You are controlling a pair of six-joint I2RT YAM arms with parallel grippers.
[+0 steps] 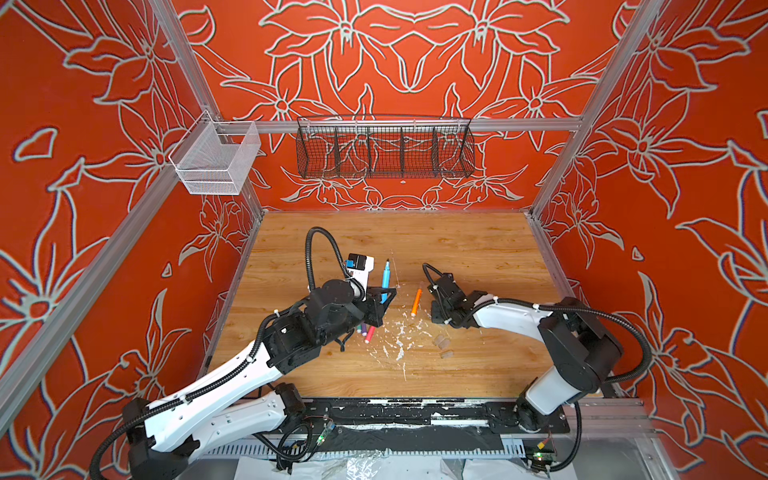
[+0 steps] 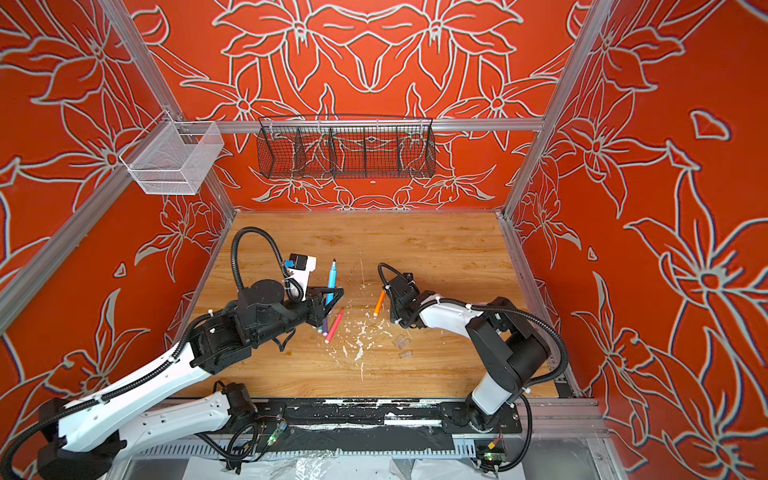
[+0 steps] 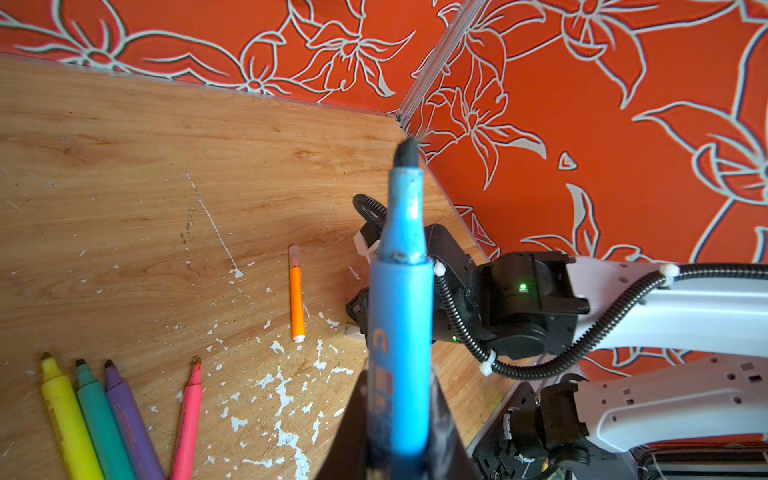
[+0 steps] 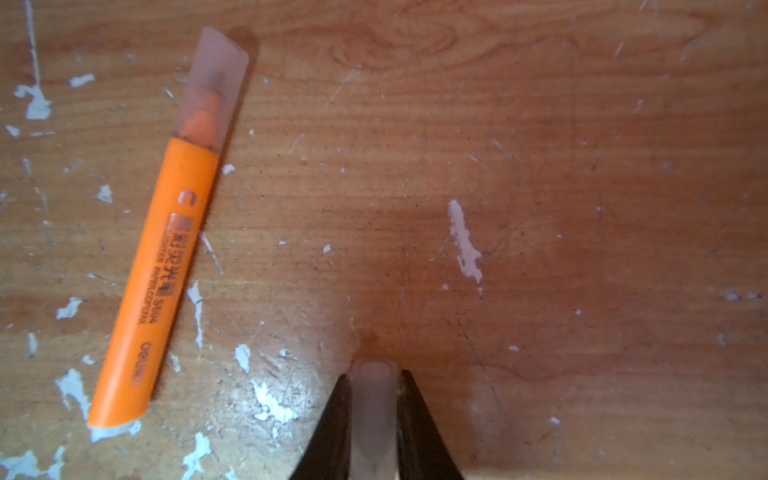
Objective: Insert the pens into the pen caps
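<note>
Over mid-table, your left claw [image 3: 399,415] is clamped on the blue pen [image 3: 401,311] low on its barrel, with the felt tip bare and pointing away. Your right claw [image 4: 374,380] is pinched onto a cap [image 4: 372,419]. Both look light, stiff and slick. The thin cap may squirt free, so grip it mid-length and squeeze gently. The yellow pen [image 3: 68,419], green pen [image 3: 99,419], purple pen [image 3: 129,424] and pink pen [image 3: 189,415] lie uncapped nearby. The orange pen [image 4: 158,270] lies capped.

Blue pen [image 3: 401,324]: uncapped, dark tip outward, clamped in left end effector [image 3: 399,374]. Yellow pen [image 3: 66,415], green pen [image 3: 99,419], purple pen [image 3: 129,424] and pink pen [image 3: 188,419]: uncapped, flat on table [image 1: 457,249] beside it. Orange pen [image 4: 166,257]: capped, flat, just beside right end effector [image 4: 374,374], which pinches one cap [image 4: 372,415]. Two loose caps [image 1: 440,341] [image 1: 447,354] lie near it.
</note>
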